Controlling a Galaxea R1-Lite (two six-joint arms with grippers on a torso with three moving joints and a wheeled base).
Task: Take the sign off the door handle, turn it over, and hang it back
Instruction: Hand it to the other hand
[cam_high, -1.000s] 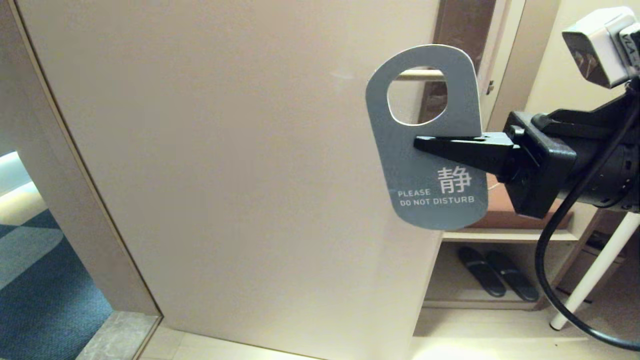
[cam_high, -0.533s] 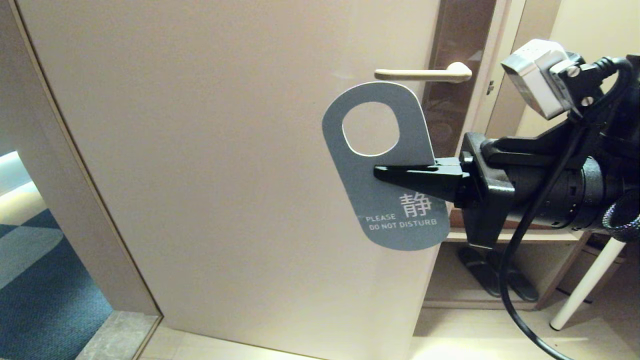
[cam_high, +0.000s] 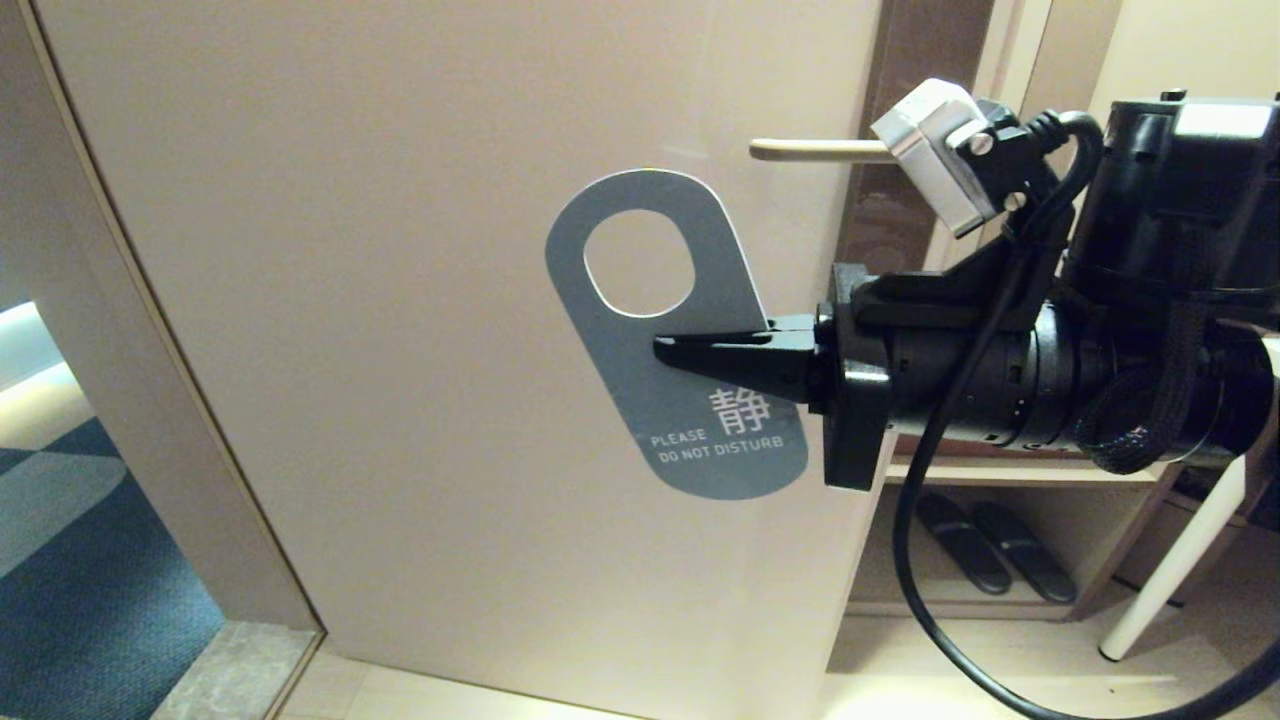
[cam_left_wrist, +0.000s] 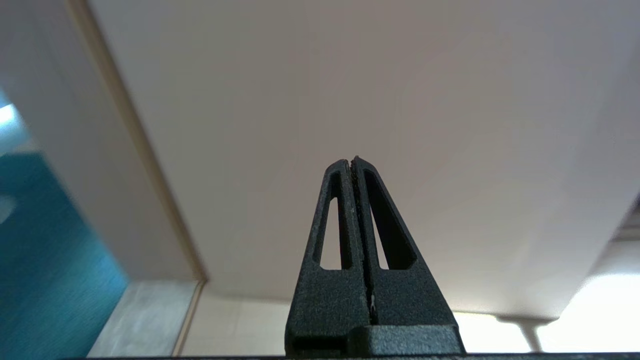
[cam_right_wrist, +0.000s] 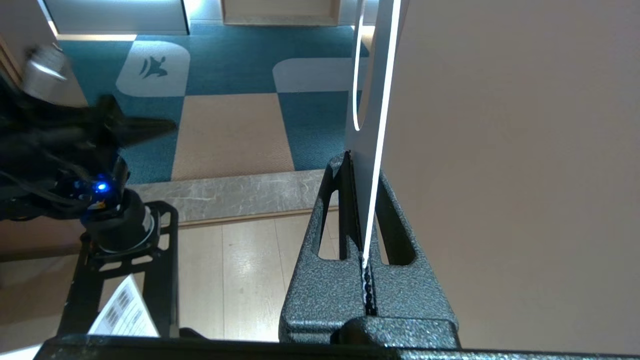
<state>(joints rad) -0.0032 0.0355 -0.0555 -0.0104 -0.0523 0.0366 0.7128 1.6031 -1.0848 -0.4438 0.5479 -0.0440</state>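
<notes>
Sign off handle, blue-grey face toward me.
My right gripper (cam_high: 665, 352) pinches the sign (cam_high: 640, 380) edge-on at its three o'clock, leaving it free to flip; door handle (cam_high: 815, 150) sits at one o'clock; left gripper (cam_left_wrist: 354, 162) closed, empty.

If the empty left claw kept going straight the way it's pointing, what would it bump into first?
Most likely the door: the left gripper, shut and empty, points at its bare panel, though depth is unclear.
</notes>
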